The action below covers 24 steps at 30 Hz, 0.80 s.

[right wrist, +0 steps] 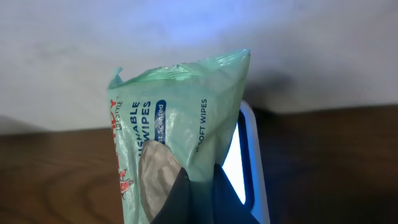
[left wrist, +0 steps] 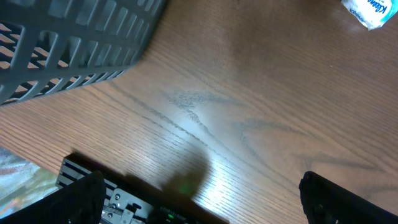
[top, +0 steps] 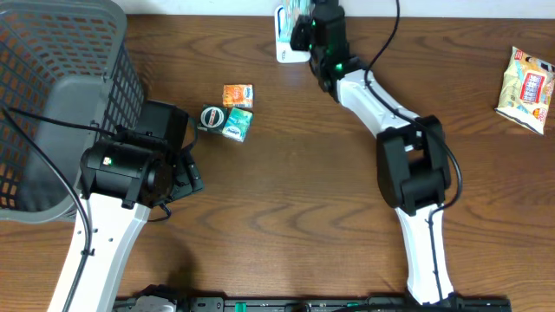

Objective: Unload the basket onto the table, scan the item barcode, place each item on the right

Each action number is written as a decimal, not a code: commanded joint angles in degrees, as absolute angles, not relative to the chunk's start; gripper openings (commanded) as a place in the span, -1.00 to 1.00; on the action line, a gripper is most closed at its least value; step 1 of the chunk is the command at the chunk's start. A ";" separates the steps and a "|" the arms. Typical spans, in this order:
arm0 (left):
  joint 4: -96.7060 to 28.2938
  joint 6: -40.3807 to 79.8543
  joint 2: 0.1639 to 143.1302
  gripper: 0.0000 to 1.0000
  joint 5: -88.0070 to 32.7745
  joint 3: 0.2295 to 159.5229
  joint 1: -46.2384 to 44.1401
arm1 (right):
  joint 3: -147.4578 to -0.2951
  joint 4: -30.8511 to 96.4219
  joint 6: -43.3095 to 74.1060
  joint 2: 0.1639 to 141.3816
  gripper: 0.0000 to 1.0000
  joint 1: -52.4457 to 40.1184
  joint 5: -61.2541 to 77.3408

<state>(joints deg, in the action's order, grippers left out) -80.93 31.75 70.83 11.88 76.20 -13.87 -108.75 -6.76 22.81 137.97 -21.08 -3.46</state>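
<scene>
At scanner (right wrist: 256, 155), wipes (right wrist: 180, 118) in right claw (right wrist: 188, 190)

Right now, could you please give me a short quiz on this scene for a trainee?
1. True or false: the left gripper is shut.
2. What does the right gripper hold: (a) snack bag, (b) wipes pack, (c) grey basket?
3. Fill in: in the right wrist view, the white device glowing behind the wipes pack is the ____.
Key: 1 false; 2 b; 3 scanner.
</scene>
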 commanded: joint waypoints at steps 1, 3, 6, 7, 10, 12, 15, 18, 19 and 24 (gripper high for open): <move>-81.14 32.47 70.72 0.96 11.60 76.23 -13.58 | -109.16 -7.90 20.80 137.91 -0.98 -21.30 -4.36; -81.14 32.47 70.72 0.96 11.60 76.23 -13.58 | -109.19 -8.10 20.03 137.88 -0.98 -21.30 -4.36; -81.17 32.47 70.72 0.95 11.57 76.23 -13.58 | -109.19 -8.34 20.05 137.43 -0.98 -20.97 -4.34; -81.14 32.47 70.72 0.96 11.60 76.23 -13.58 | -109.19 -8.12 20.05 137.08 -0.98 -20.71 -4.34; -81.14 32.47 70.72 0.95 11.60 76.23 -13.58 | -109.19 -6.31 20.10 135.13 -0.98 -19.42 -4.34; -81.14 32.47 70.72 0.95 11.60 76.23 -13.58 | -109.19 -3.73 20.08 132.94 -0.98 -17.82 -4.36; -81.14 32.47 70.72 0.96 11.60 76.23 -13.58 | -109.19 2.37 19.14 129.05 -0.98 -14.66 -4.43; -81.14 32.47 70.72 0.96 11.60 76.23 -13.58 | -109.19 10.44 15.59 125.14 -0.98 -10.22 -4.58; -81.14 32.47 70.72 0.96 11.60 76.23 -13.58 | -109.19 12.93 14.39 124.22 -0.98 -8.88 -4.71; -81.14 32.47 70.72 0.95 11.60 76.23 -13.58 | -109.19 28.05 4.38 121.16 -0.98 -0.12 -10.09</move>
<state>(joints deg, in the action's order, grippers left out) -80.97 31.75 70.83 11.86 76.20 -13.87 -108.73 24.40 12.43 123.39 -4.05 -5.58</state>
